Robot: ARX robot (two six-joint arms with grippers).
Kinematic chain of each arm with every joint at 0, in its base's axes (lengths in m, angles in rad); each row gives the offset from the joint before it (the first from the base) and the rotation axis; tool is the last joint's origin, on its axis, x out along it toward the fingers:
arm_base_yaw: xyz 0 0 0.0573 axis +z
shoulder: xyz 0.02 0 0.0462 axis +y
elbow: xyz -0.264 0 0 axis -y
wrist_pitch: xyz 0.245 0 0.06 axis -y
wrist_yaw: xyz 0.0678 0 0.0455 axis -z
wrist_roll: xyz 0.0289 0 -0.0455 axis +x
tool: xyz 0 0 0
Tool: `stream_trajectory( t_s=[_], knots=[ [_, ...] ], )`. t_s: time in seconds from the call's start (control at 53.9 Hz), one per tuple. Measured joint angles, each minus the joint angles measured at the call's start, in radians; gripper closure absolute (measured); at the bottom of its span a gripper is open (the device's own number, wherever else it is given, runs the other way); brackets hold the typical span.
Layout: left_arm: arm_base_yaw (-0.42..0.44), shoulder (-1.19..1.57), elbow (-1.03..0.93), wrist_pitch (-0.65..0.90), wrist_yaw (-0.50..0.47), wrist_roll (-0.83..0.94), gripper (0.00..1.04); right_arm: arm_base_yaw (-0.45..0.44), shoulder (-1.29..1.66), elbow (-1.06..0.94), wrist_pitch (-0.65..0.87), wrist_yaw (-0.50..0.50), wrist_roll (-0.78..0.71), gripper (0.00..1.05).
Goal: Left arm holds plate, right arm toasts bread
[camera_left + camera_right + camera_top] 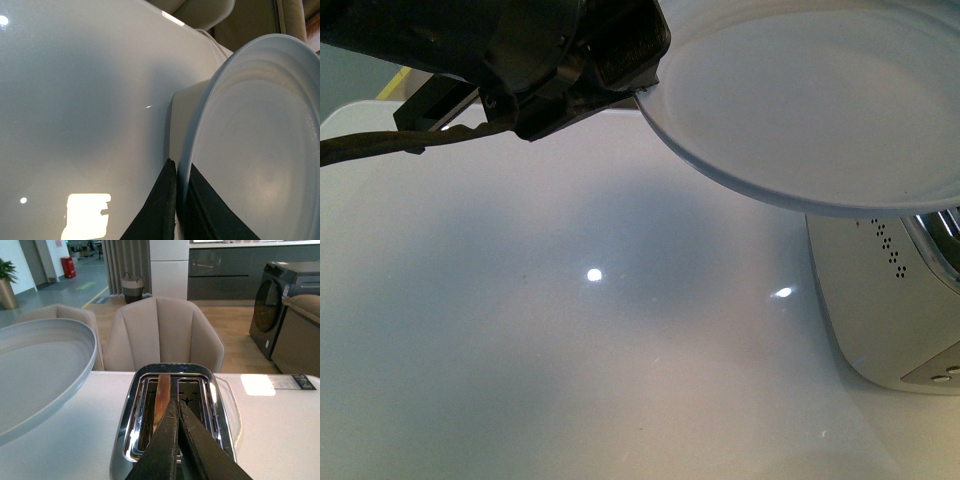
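My left gripper (625, 85) is shut on the rim of the pale bluish-white plate (820, 100) and holds it in the air above the table, beside the toaster (890, 300). In the left wrist view its black fingers (162, 210) pinch the plate's rim (192, 150); the plate is bare. In the right wrist view my right gripper (177, 407) is shut with nothing in it, just above the toaster's top (172, 372). The bread (162, 395) stands on edge in one slot, right by the fingertips. The plate (40, 370) hangs beside the toaster.
The white glossy table (570, 350) carries the white toaster with a chrome top at its right side. A dark cable (380, 145) trails from my left arm. Beige chairs (160, 335) stand beyond the table's far edge.
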Motion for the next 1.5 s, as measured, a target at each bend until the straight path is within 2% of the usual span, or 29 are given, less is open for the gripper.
stream_trajectory(
  t_s=[0.074,0.334,0.538,0.668,0.835,0.872,0.946,1.187,1.354,1.503],
  knots=[
    [0.0,0.0,0.0,0.0,0.0,0.0,1.02,0.0,-0.083,0.0,-0.079,0.0,0.0,1.03],
    [0.0,0.0,0.0,0.0,0.002,0.0,1.02,0.0,-0.106,0.0,-0.088,0.001,0.0,1.03],
    [0.0,0.0,0.0,0.0,0.0,0.0,1.02,0.0,-0.106,0.0,-0.089,0.001,-0.001,0.64],
    [0.0,0.0,0.0,0.0,0.002,0.0,1.02,0.0,-0.107,0.0,-0.089,0.001,-0.001,0.43],
    [-0.002,0.0,-0.001,0.014,-0.009,-0.005,1.02,0.0,-0.107,0.0,-0.089,0.001,-0.001,0.08],
    [-0.005,0.0,-0.014,0.09,-0.05,-0.024,1.02,0.0,-0.107,0.0,-0.089,0.001,-0.001,0.08],
    [-0.005,0.0,-0.014,0.132,-0.057,-0.039,1.02,0.0,-0.107,0.0,-0.089,0.001,-0.001,0.09],
    [0.019,0.0,-0.016,0.13,-0.027,-0.038,1.02,0.0,-0.108,0.0,-0.089,0.001,-0.001,0.09],
    [0.129,0.002,-0.015,0.12,0.039,0.014,1.02,0.0,-0.108,0.0,-0.089,0.001,-0.001,0.09],
    [0.332,0.024,-0.015,0.108,0.122,0.123,1.02,0.0,-0.108,0.0,-0.089,0.001,-0.001,0.09]
  ],
)
